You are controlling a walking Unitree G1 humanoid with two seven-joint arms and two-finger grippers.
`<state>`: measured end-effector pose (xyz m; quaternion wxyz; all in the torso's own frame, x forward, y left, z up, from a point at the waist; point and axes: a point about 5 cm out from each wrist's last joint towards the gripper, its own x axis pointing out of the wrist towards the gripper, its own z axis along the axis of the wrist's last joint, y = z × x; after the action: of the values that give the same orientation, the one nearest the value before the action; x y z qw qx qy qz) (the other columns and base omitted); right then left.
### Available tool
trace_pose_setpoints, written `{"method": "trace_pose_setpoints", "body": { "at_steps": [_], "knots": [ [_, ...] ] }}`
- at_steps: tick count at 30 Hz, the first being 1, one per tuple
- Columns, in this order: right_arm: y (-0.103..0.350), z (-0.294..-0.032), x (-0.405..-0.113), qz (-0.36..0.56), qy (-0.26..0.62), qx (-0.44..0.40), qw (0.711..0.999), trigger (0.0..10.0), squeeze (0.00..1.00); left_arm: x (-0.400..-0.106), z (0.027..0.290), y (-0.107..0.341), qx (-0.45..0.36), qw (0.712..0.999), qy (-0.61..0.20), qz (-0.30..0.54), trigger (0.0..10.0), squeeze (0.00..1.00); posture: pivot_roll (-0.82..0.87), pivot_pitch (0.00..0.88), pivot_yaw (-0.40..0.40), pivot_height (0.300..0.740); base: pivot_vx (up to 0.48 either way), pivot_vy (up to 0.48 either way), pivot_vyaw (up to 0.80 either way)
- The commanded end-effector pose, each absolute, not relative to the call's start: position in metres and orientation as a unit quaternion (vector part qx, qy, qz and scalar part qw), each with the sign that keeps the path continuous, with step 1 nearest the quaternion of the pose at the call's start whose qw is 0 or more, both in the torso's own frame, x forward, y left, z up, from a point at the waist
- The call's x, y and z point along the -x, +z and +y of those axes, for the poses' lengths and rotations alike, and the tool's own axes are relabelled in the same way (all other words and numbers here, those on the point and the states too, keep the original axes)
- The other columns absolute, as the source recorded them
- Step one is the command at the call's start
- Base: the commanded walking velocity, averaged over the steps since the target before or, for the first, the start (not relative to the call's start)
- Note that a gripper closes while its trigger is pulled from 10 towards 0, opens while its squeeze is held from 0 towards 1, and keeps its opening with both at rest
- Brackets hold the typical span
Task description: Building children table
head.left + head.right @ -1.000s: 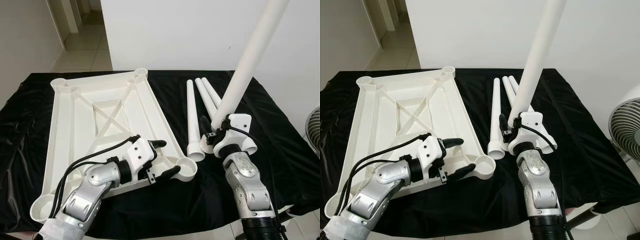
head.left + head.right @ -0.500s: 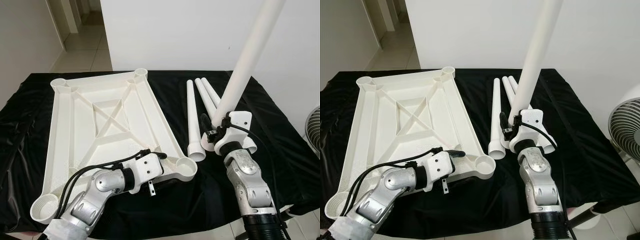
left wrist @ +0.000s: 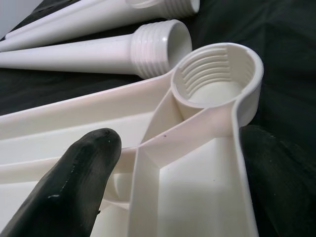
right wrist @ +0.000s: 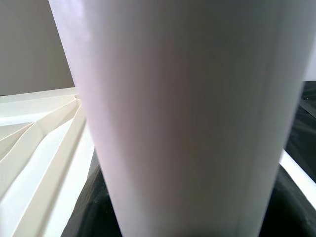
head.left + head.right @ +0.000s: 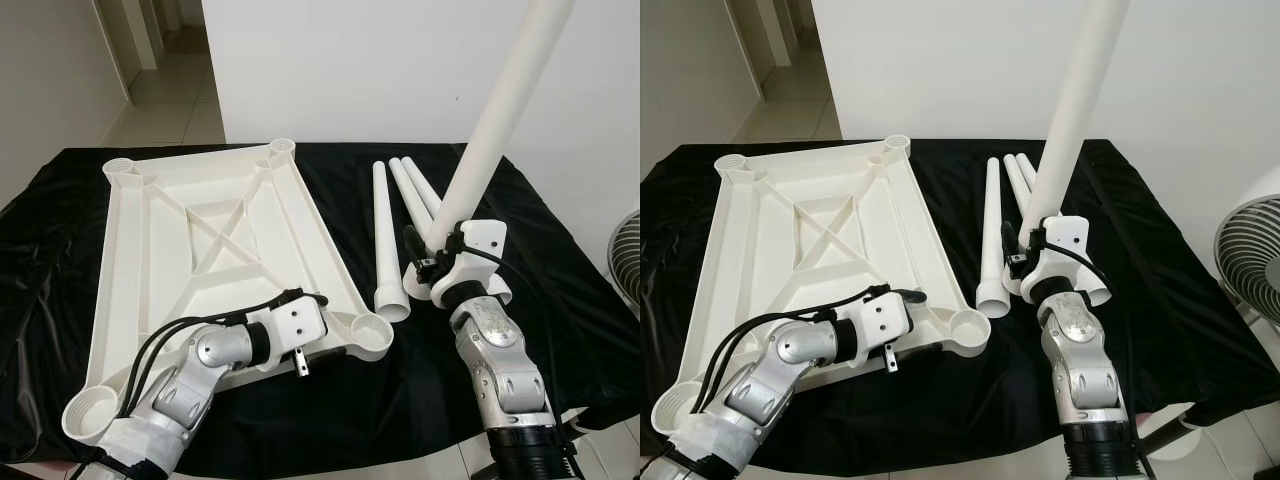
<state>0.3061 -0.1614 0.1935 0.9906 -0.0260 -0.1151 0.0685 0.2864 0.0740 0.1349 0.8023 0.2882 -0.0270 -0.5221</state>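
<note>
Tabletop (image 5: pixel 210 240) lies upside down on the black-draped bench (image 5: pixel 560 290), left gripper (image 5: pixel 300 325) at its near right edge, jaws open astride the rim beside a threaded socket (image 3: pixel 217 74). Right gripper (image 5: pixel 432 262) holds one leg (image 5: pixel 490 130) upright, jaws clamped; three legs (image 5: pixel 385 230) lie between.
</note>
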Motion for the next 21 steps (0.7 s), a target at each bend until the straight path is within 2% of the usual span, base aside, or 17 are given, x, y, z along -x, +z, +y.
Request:
{"method": "trace_pose_setpoints", "body": {
  "at_steps": [1, 9, 21],
  "knots": [
    [0.199, -0.163, -0.305, -0.130, 0.063, 0.020, 0.989, 10.0, 0.00, -0.307, 0.085, 0.148, -0.295, 0.878, -0.369, -0.079, 10.0, 0.00, -0.05, 0.053, 0.021, 0.740, 0.000, 0.000, 0.00],
    [0.197, -0.163, -0.302, -0.127, 0.059, 0.012, 0.990, 10.0, 0.00, -0.318, 0.087, 0.156, -0.288, 0.891, -0.340, -0.093, 10.0, 0.00, -0.05, 0.057, 0.026, 0.740, 0.000, 0.000, 0.00],
    [0.200, -0.153, -0.300, -0.133, 0.101, 0.000, 0.986, 10.0, 0.00, -0.319, 0.094, 0.155, -0.297, 0.890, -0.333, -0.091, 10.0, 0.00, -0.03, 0.062, 0.020, 0.740, 0.000, 0.000, 0.00]
  ]
}}
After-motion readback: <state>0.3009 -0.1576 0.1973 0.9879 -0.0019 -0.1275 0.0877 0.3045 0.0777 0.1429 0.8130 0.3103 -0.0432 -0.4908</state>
